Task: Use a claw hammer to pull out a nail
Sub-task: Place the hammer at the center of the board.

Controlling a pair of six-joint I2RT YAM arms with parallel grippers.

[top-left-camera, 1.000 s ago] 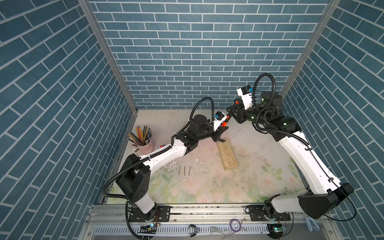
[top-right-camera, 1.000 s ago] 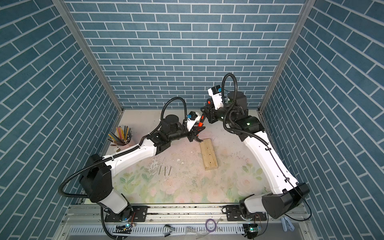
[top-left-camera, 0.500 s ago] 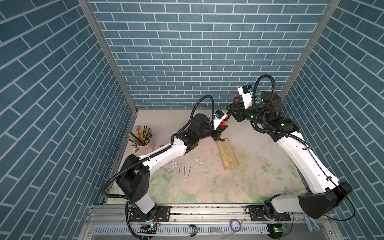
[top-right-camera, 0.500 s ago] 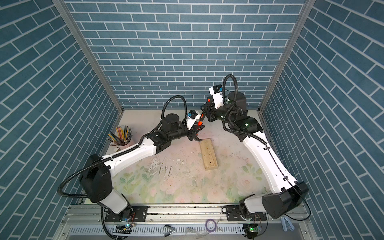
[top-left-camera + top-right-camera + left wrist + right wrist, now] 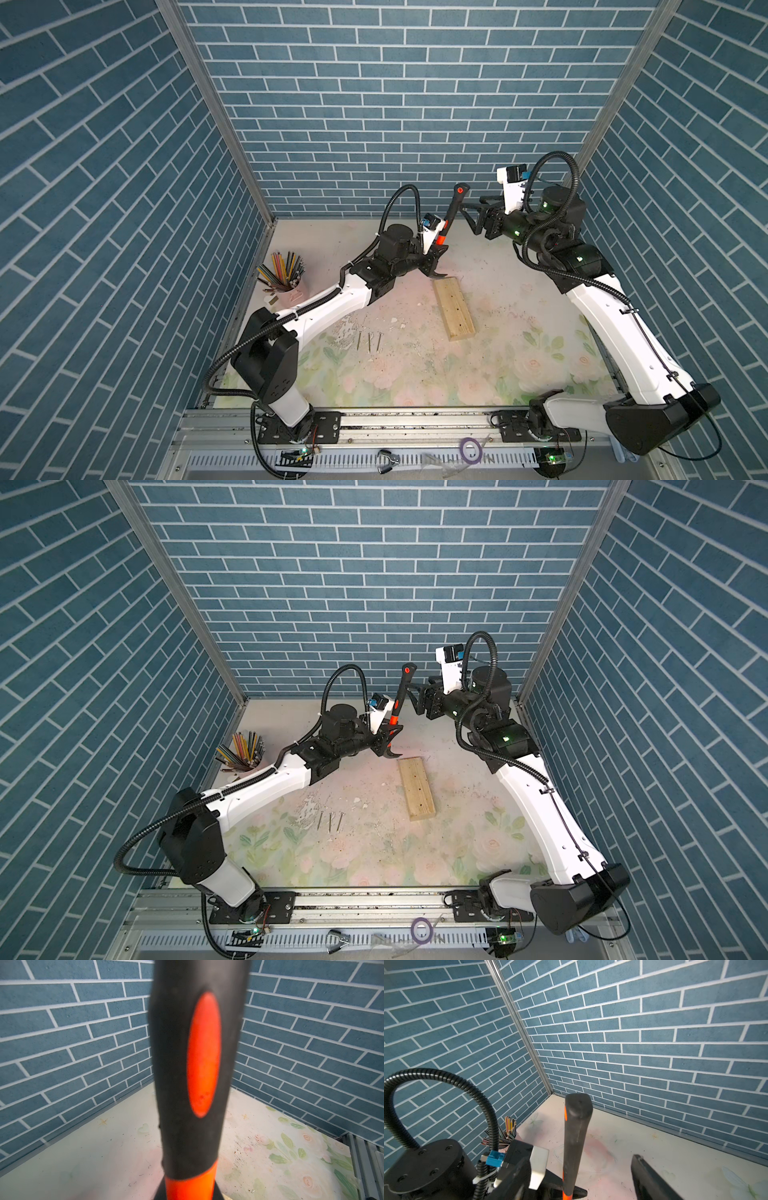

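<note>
A pink cup of coloured pencils stands by the left wall. Three nails lie loose on the flowery mat. A wooden block with small holes lies flat near the middle.

The left gripper is closed tight on the claw hammer, low on its orange neck. The hammer stands almost straight up, its curved claw pointing down near the block's far end. Its handle is black rubber with an orange oval.

The right gripper is wide open, holding nothing, just beside the handle's black top.
</note>
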